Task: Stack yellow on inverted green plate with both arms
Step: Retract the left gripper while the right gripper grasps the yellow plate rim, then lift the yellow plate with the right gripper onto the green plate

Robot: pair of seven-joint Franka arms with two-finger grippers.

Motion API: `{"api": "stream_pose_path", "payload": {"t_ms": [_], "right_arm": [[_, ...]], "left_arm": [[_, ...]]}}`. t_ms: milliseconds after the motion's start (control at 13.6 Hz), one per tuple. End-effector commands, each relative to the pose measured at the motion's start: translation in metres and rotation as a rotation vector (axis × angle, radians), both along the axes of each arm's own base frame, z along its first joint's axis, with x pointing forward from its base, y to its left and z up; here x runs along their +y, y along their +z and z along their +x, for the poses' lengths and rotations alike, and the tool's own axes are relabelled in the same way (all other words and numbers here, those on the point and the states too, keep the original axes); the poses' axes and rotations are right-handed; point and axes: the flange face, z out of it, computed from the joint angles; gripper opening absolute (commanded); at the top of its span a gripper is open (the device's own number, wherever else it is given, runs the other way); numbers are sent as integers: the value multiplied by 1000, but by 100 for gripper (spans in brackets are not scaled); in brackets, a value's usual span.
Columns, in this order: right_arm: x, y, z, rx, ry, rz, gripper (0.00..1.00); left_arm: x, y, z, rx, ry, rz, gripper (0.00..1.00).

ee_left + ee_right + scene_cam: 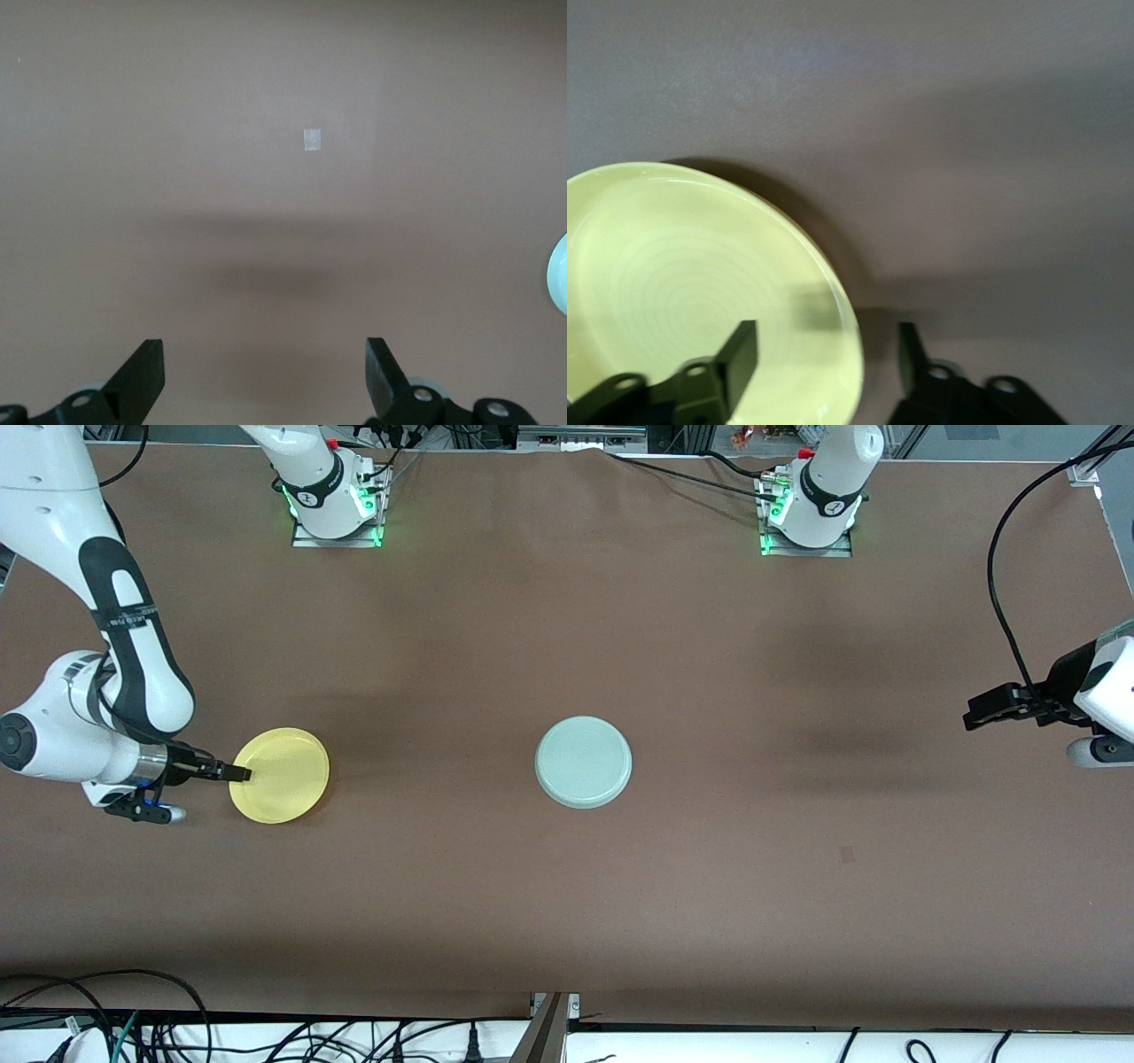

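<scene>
Yellow plate [280,775] sits on the table [567,886] toward the right arm's end, its rim between the spread fingers of the right claw [241,773], well apart from the already inverted green plate [583,762] mid-table, while the left claw [974,716] waits wide open, so stacking remains.

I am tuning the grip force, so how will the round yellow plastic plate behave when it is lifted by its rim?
The round yellow plastic plate looks thin and shallow, so it is probably light and stiff. Its surface looks glossy in the right wrist view, so it may slip. The right gripper has its jaws astride one edge only, so the plate would likely droop or pivot when raised.
</scene>
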Motion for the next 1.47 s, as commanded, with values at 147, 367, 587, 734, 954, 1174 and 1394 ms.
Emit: {"api": "stream_pose_path", "payload": {"t_ms": [147, 367, 587, 734, 954, 1174, 1394], "right_arm": [[-6, -1, -1, -17, 1, 48, 0], [-1, 9, 1, -10, -7, 60, 0], [33, 50, 7, 23, -59, 234, 0], [73, 77, 15, 36, -107, 252, 0], [160, 107, 25, 75, -182, 275, 0], [259, 121, 25, 63, -211, 255, 0], [332, 119, 16, 30, -268, 238, 0]], "left_arm": [[-4, 1, -5, 4, -26, -15, 100], [-12, 0, -3, 5, -42, -13, 100], [-14, 1, -3, 3, -45, -13, 100], [-16, 1, -3, 3, -45, -13, 100], [-19, 3, -1, -3, -52, -13, 100], [-19, 2, 0, -2, -52, -13, 100], [-18, 2, 0, -2, -51, -13, 100]]}}
